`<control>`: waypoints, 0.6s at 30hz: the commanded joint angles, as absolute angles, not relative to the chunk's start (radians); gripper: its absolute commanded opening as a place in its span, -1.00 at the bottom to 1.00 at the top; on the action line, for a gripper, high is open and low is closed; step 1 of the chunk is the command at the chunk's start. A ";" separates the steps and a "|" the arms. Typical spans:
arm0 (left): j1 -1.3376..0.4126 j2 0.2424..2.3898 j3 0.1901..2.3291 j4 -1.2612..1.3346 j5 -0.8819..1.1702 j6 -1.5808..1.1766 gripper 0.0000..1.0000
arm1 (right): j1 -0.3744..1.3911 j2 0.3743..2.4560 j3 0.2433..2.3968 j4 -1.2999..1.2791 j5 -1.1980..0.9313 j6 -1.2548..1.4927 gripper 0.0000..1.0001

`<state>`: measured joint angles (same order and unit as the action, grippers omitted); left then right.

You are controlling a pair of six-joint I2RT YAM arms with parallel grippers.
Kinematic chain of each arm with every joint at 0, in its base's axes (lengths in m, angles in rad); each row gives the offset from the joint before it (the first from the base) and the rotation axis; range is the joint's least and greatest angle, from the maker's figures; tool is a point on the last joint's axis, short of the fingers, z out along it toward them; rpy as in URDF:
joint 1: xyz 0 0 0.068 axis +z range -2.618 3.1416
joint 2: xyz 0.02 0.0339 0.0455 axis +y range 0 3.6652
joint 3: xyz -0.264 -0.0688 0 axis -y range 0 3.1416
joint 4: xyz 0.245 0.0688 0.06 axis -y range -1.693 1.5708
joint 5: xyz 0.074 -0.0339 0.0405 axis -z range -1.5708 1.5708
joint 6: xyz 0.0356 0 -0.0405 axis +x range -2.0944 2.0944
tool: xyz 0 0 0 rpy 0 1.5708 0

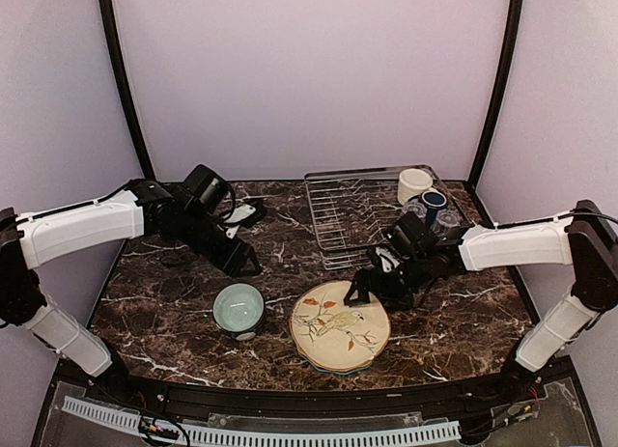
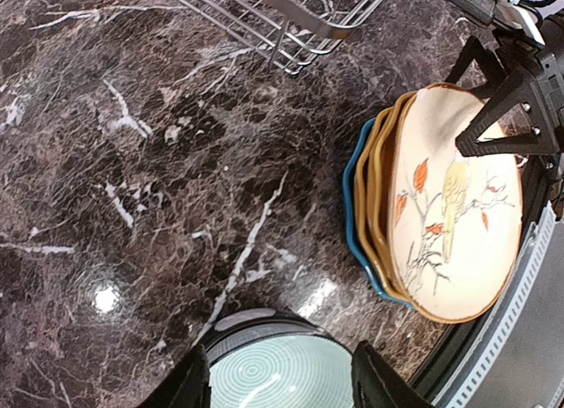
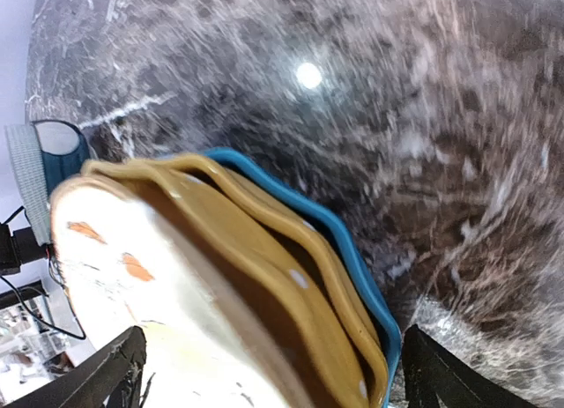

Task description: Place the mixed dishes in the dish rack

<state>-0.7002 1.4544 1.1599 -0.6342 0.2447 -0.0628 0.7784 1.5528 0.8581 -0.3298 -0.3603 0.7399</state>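
Observation:
The mint-green bowl stands on the marble table, left of a stack of three scalloped plates: cream with bird on top, yellow dotted, blue at the bottom. My left gripper is open just behind and above the bowl. In the left wrist view the bowl lies between my fingers. My right gripper is open at the stack's back edge. In the right wrist view its fingers straddle the plates' rim without closing. The dish rack holds the cream mug, navy mug and clear glass tumbler.
The rack's near corner shows in the left wrist view, beyond the plates. The table's front edge and a white ribbed strip lie just below the plates. Purple walls close in the back and sides.

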 commanded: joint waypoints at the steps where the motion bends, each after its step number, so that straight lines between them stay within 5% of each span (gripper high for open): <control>1: -0.720 1.504 1.213 -0.585 0.354 -0.135 0.11 | 0.789 1.514 0.970 -0.407 -0.261 0.599 0.97; 11: -0.832 1.752 1.376 -0.604 0.404 -0.141 0.20 | 0.789 1.371 0.952 -0.526 -0.170 0.482 0.97; 18: -0.871 1.886 1.451 -0.648 0.408 -0.106 0.03 | 0.787 1.300 0.861 -0.504 -0.166 0.506 0.96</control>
<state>-0.8581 1.8503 1.4113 -0.5957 0.3862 -0.1333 0.7811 1.3212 0.9096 -0.4988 -0.1856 0.5083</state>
